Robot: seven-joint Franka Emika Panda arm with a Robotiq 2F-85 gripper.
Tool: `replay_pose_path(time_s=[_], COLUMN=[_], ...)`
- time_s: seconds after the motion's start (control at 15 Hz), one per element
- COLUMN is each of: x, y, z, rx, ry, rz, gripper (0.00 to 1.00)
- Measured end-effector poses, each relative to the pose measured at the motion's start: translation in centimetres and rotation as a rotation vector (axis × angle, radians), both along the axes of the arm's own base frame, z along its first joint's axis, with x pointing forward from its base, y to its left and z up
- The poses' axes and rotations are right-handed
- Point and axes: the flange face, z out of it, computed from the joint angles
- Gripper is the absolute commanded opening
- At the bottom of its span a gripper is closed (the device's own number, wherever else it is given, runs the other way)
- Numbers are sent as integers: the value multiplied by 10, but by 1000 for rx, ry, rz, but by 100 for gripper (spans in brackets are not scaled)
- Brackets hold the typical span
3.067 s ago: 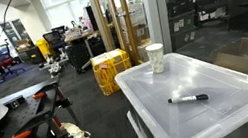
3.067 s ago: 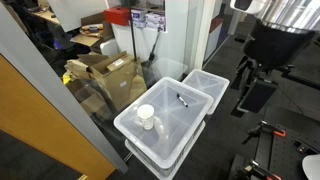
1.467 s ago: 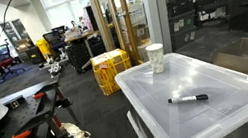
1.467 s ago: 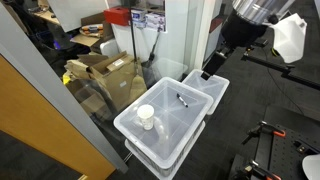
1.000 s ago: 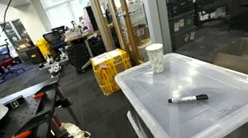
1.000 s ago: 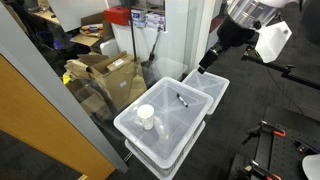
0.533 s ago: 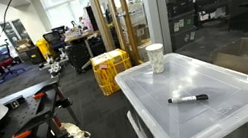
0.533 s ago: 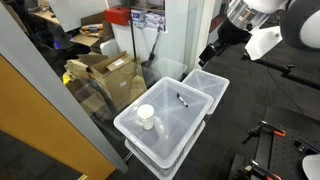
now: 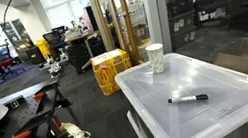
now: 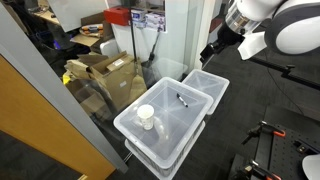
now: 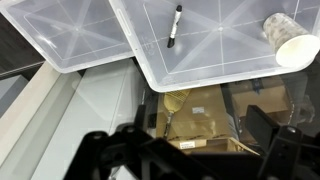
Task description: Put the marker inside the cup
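The black marker (image 9: 188, 98) lies flat on the lid of a clear plastic bin (image 9: 215, 69). The white cup (image 9: 156, 58) stands upright near the lid's far corner. In an exterior view the marker (image 10: 182, 99) and cup (image 10: 146, 117) sit apart on the same lid. My gripper (image 10: 210, 50) hangs high above and beyond the bins, touching nothing. In the wrist view the marker (image 11: 175, 25) and cup (image 11: 290, 40) are far off at the top. My gripper (image 11: 190, 150) is open and empty, its dark fingers (image 11: 275, 135) spread wide.
A second clear bin (image 10: 207, 86) stands next to the first; it also shows in the wrist view (image 11: 60, 35). Cardboard boxes (image 10: 108, 75) stand behind a glass wall. A yellow crate (image 9: 111, 69) is on the floor. Arm links (image 10: 285, 25) fill the upper corner.
The arm has swung so the gripper moved sideways and slightly down, beyond the bins. The marker and the cup have not moved.
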Motion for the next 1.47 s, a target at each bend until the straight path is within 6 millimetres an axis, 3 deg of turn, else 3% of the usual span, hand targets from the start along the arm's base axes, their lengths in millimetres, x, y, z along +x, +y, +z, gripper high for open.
replay_pose_path(time_s=[0.67, 1.47], x=[21, 51], y=[-41, -51], z=[-49, -106], rx=[-45, 25], ry=[12, 91], rz=[-50, -93], gripper=[100, 100])
